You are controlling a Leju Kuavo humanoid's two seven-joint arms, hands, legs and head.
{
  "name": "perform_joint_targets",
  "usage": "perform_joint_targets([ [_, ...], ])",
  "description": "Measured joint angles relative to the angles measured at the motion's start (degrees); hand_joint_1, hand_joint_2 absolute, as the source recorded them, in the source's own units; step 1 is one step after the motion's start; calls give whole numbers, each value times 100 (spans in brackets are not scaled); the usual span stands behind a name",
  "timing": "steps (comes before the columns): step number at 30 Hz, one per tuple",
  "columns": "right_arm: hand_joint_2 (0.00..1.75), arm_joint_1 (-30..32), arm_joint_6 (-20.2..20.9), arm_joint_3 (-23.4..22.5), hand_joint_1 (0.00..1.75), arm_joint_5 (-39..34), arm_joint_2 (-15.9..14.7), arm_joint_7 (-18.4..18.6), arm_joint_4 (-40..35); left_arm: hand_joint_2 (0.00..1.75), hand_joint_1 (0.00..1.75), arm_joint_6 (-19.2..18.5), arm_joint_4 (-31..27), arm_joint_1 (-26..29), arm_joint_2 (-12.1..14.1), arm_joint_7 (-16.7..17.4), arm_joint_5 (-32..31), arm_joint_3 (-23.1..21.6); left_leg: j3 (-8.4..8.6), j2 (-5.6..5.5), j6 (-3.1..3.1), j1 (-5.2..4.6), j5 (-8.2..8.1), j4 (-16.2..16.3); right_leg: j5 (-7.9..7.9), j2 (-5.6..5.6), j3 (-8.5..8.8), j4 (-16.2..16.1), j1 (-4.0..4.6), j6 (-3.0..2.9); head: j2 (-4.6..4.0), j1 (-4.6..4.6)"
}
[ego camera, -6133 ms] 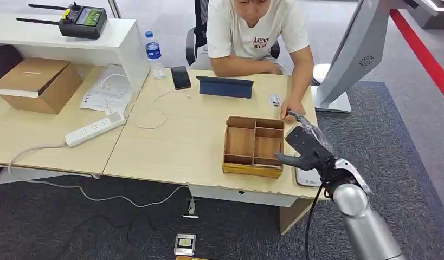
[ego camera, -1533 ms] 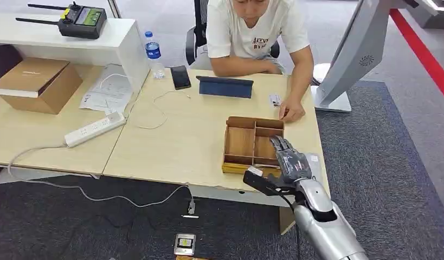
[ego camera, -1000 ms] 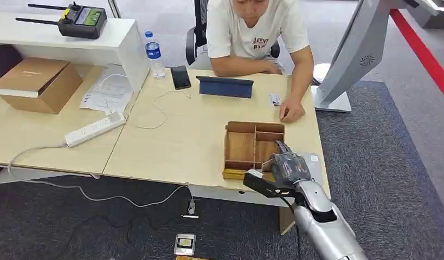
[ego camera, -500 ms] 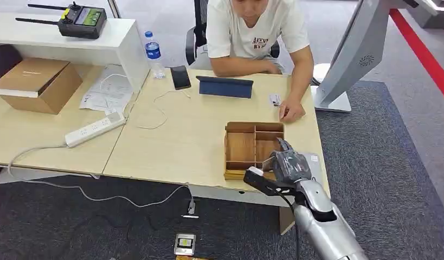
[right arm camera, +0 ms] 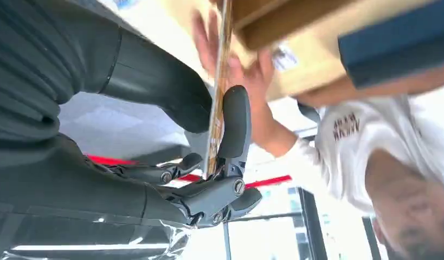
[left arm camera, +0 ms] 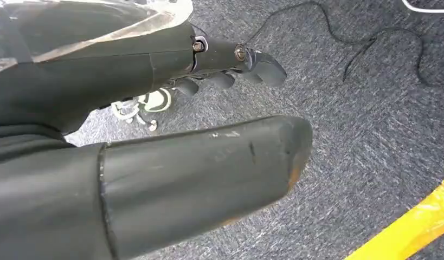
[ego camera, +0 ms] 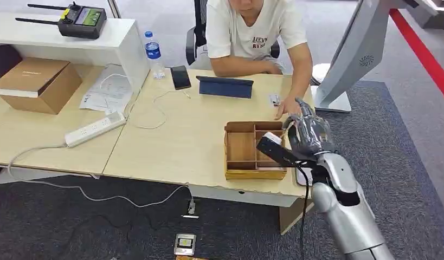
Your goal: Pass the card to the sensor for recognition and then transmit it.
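My right hand (ego camera: 307, 136) hovers over the right side of the wooden divided tray (ego camera: 242, 147), near the table's right edge. In the right wrist view it pinches a thin card (right arm camera: 216, 92), seen edge-on, between the thumb and a finger (right arm camera: 234, 124). A white flat sensor (ego camera: 301, 177) lies on the table by the front right corner, mostly hidden behind my forearm. The person's hand (ego camera: 285, 108) rests on the table just beyond my right hand. My left hand (left arm camera: 154, 135) hangs over the grey carpet with its fingers apart and nothing in it.
A seated person in a white shirt (ego camera: 252, 30) leans on the far edge of the table. A blue tablet case (ego camera: 225, 86), phone (ego camera: 180, 77), water bottle (ego camera: 152, 51), power strip (ego camera: 95, 129) and cardboard box (ego camera: 38, 84) lie further left. A grey stand (ego camera: 349, 54) rises at the right.
My right hand has moved slightly away from me, toward the person's hand, with the card in its pinch. The tray has stayed where it was.
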Motion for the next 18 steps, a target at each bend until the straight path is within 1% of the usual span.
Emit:
perform_joint_targets([
  [3,175,-38,97,-102,175,-22,-46,37,-272,0,0,-4,0,-6,-2,0,-40,0,0,0,0,0,0,0,0,0,0,0,0,0,2,-2],
  [6,175,-59,115,-150,175,-77,-77,33,-362,0,0,-42,-2,-31,-9,0,-74,0,-1,0,0,0,0,-1,0,0,0,0,0,0,2,0],
  [7,175,-115,104,-169,175,-112,-90,7,-356,0,0,-72,-2,-47,-9,0,-109,0,-2,0,0,0,0,-1,0,0,-1,0,0,0,2,0],
  [10,175,-399,-49,-213,175,-217,-108,-241,-185,0,0,-140,-7,-106,-13,22,-208,0,-3,-1,0,0,1,-1,1,0,1,1,1,0,2,-2],
  [12,175,-710,-288,-209,175,-208,-103,-486,216,0,0,-195,-11,-145,-15,42,-280,-2,-5,-1,-1,0,2,-1,5,0,1,3,1,1,2,0],
  [14,175,-1140,-432,-187,175,-138,-86,-634,729,0,0,-251,-20,-200,-22,52,-374,-2,-13,-5,3,-1,11,-1,12,0,-4,4,1,4,2,-2],
  [16,175,-1676,-477,-163,175,-42,-40,-730,1365,0,0,-317,-37,-264,-22,70,-459,-2,-25,-9,3,-1,20,-1,20,-2,-17,5,0,3,2,-4],
  [18,175,-2188,-409,-139,175,24,10,-749,1918,0,0,-361,-46,-320,-24,105,-507,-2,-30,-12,5,0,23,0,21,-6,-16,5,1,3,2,4],
])
